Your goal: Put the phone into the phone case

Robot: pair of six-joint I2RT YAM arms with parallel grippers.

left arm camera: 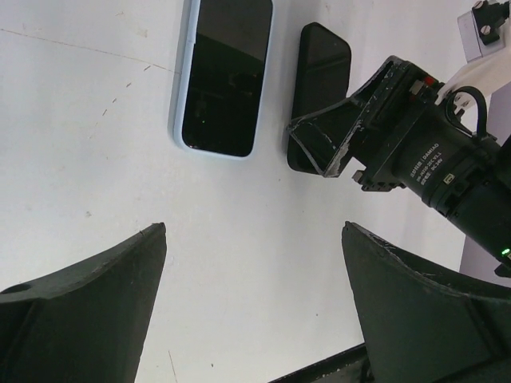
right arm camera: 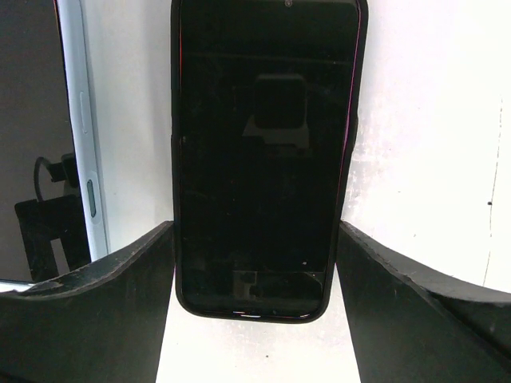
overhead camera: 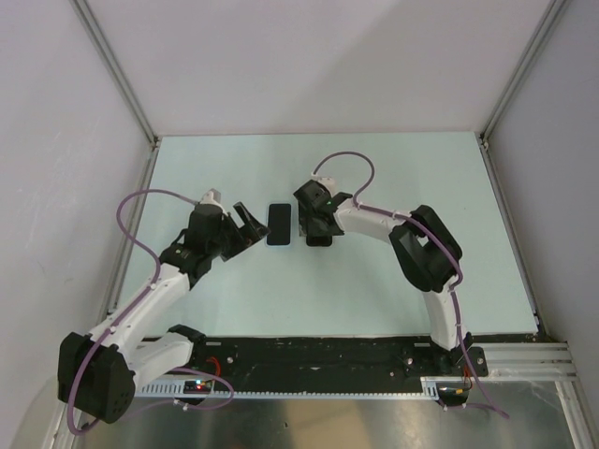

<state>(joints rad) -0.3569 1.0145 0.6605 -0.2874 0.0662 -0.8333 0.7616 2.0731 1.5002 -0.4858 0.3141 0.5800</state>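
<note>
A phone (overhead camera: 279,224) with a dark screen and a light blue rim lies flat at mid-table; it also shows in the left wrist view (left arm camera: 226,76) and at the left edge of the right wrist view (right arm camera: 48,120). Just right of it lies another phone in the black phone case (right arm camera: 263,159), with a glossy dark screen and a thin red line inside its rim. My right gripper (right arm camera: 255,227) straddles the case's near end, its fingers against both long sides. That gripper (left arm camera: 323,148) and the case (left arm camera: 319,72) also show in the left wrist view. My left gripper (left arm camera: 254,231) is open and empty, just left of the phone (overhead camera: 248,220).
The pale green table (overhead camera: 393,168) is walled by white panels on three sides. A black rail (overhead camera: 328,355) with the arm bases runs along the near edge. Purple cables loop above both arms.
</note>
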